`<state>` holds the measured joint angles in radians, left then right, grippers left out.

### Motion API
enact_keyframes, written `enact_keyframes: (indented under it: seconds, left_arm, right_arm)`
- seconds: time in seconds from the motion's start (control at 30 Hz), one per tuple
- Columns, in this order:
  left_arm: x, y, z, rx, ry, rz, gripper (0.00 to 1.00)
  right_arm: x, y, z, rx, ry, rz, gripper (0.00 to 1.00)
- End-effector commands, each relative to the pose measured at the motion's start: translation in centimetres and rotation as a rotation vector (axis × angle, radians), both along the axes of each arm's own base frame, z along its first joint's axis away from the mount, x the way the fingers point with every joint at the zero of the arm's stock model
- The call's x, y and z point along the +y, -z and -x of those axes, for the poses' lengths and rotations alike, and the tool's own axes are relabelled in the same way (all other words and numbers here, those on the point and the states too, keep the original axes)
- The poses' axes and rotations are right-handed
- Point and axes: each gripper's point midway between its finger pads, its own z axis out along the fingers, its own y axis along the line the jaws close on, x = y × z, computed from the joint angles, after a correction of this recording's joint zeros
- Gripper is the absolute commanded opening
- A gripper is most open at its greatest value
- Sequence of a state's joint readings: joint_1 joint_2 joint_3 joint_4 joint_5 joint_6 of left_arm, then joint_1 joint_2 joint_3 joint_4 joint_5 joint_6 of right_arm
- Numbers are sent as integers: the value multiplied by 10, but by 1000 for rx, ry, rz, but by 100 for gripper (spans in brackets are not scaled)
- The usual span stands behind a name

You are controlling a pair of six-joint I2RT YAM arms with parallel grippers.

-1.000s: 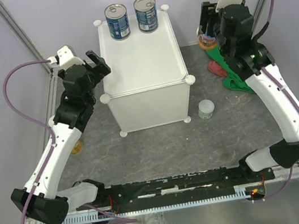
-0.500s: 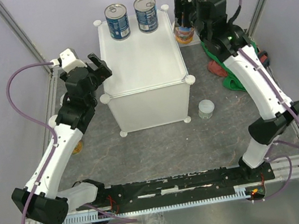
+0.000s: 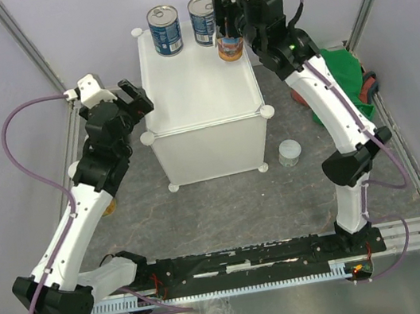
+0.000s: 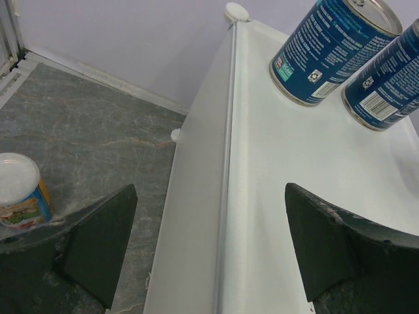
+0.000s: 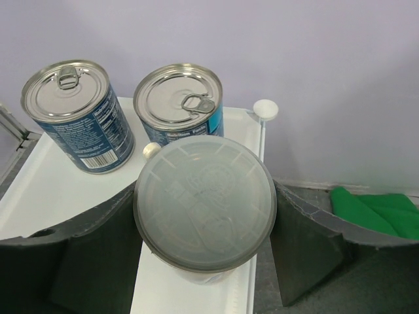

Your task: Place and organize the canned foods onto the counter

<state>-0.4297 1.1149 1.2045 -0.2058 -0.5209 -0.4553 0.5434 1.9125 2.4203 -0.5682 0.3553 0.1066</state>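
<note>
A white boxy counter [image 3: 200,98] has round knobs at its corners. A blue-labelled can [image 3: 165,29] and a second blue can [image 3: 205,19] stand upright side by side at its far edge, with silver pull-tab tops. The right gripper [image 3: 227,39] holds a white-lidded orange-labelled can [image 5: 204,203] upright just before them. A pale green can [image 3: 290,152] stands on the floor by the counter's near right corner, and a white-lidded, yellow-labelled can [image 4: 19,190] on the floor to its left.

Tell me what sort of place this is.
Probably a lab test cell, not a kitchen: plain lilac panel walls, two white robot arms on a black rail, a white boxy plastic cabinet as counter.
</note>
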Motion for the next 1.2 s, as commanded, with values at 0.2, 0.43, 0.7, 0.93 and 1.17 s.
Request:
enact_keyframes:
  seconds: [0.2,0.43,0.7,0.93,1.17]
  left_arm:
    - [4,-23,11,-80,0,53,100]
    - [4,-23,12,-80,3,45,100]
    - [7,-22,12,-79,-10,42,100]
    - [8,-19,12,-73,-22,42,99]
    - [10,-17,11,-70,-33,43,99]
  right_arm:
    - [22,-66,10,-195,-46,-115,30]
    - [33,-60,6,-189,-56,-107,30]
    - [41,-45,0,-160,-65,-89,32]
    - [42,-28,-5,-140,-55,-53,43]
    - [48,-17,-13,-148,-62,-25,44]
